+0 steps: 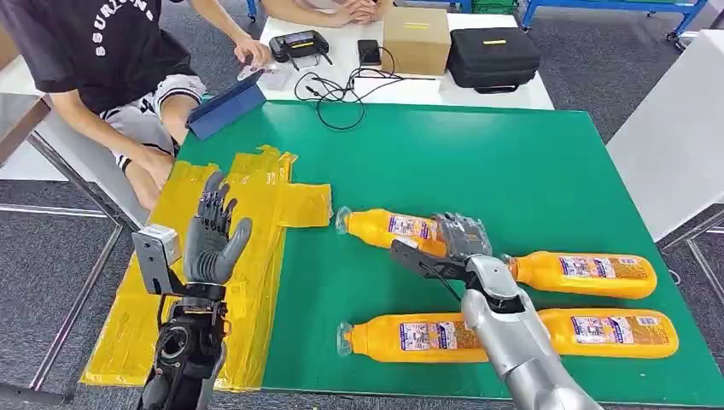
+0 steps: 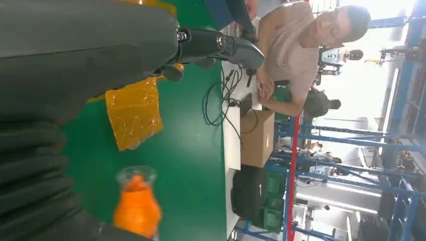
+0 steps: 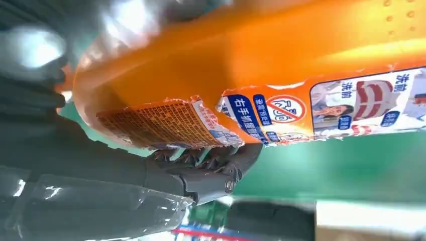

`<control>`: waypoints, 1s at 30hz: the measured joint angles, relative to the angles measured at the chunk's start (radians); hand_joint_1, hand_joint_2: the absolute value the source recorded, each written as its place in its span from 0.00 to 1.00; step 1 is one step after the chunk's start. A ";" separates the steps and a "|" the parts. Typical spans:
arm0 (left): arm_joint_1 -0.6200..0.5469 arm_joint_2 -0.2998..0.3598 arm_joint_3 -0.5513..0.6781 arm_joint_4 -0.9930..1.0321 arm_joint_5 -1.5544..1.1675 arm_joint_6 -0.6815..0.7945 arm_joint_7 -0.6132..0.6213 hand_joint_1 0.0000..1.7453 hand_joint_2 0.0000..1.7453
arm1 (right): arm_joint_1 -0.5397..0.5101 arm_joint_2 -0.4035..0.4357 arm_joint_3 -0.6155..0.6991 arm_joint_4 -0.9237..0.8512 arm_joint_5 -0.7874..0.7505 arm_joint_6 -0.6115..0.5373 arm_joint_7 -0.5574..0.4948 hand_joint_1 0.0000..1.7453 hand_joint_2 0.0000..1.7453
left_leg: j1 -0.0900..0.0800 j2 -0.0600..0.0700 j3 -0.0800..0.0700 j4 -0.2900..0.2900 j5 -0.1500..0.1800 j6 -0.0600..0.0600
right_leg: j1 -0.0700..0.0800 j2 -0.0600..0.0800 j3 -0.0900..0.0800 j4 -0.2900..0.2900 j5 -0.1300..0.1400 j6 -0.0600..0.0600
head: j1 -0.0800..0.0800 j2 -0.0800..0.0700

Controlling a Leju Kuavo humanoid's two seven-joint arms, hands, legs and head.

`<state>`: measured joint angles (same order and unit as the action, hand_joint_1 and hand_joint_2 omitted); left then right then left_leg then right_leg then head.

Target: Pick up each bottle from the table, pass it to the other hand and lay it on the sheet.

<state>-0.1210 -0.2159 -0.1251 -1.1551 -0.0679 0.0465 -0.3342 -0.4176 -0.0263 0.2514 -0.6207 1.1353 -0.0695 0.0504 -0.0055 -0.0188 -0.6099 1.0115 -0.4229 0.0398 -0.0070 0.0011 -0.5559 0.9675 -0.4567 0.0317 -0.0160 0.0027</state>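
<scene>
- Nearest row: two orange plastic bottles with printed labels lie on their sides on the green bench [image 1: 512, 162], one [image 1: 410, 337] with its clear cap toward the sheet side and one [image 1: 610, 333] further to the robot's right. Both are untouched and within reach of the right arm.
- Left robot hand [image 1: 213, 235]: raised over the crinkled yellow plastic sheet [image 1: 256, 192], palm upright, fingers spread, holding nothing. Judged to be posed as the receiver for the hand-over.
- Right robot hand [image 1: 461, 239]: lies over the rear end of the orange labelled bottle in the middle row [image 1: 388, 228]. The right wrist view shows fingers [image 3: 201, 173] curled under the bottle body, so contact is made; the bottle is being lifted off the bench.
- A fourth orange bottle [image 1: 585, 273] lies just beyond that hand's right side.
- The yellow sheet holds no bottle; no transfer is complete.
- Far edge: a seated person [image 1: 111, 60], a cardboard box [image 1: 416, 36] and a black case [image 1: 493, 55] on a white table.
</scene>
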 measured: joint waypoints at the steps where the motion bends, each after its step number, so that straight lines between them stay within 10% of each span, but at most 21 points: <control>1: 0.003 0.000 0.000 -0.005 -0.003 0.000 0.000 0.00 1.00 | 0.000 0.003 -0.001 -0.010 0.000 -0.004 0.003 1.00 1.00 | 0.000 0.000 0.000 0.000 0.000 0.000 | 0.000 0.000 0.000 0.000 0.000 0.000 | 0.000 0.000; 30: 0.063 0.024 -0.102 -0.299 -0.002 -0.037 -0.035 0.00 1.00 | 0.140 0.150 -0.085 -0.509 -0.381 -0.384 -0.294 1.00 1.00 | 0.000 -0.001 0.000 0.000 0.000 0.000 | 0.000 0.000 0.000 0.000 0.000 0.000 | 0.000 0.000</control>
<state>-0.0584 -0.1919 -0.2266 -1.4546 -0.0698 0.0095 -0.3689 -0.2776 0.1236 0.1660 -1.1295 0.7542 -0.4536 -0.2438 -0.0054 -0.0195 -0.6098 1.0115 -0.4228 0.0398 -0.0070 0.0007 -0.5560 0.9675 -0.4567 0.0316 -0.0160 0.0027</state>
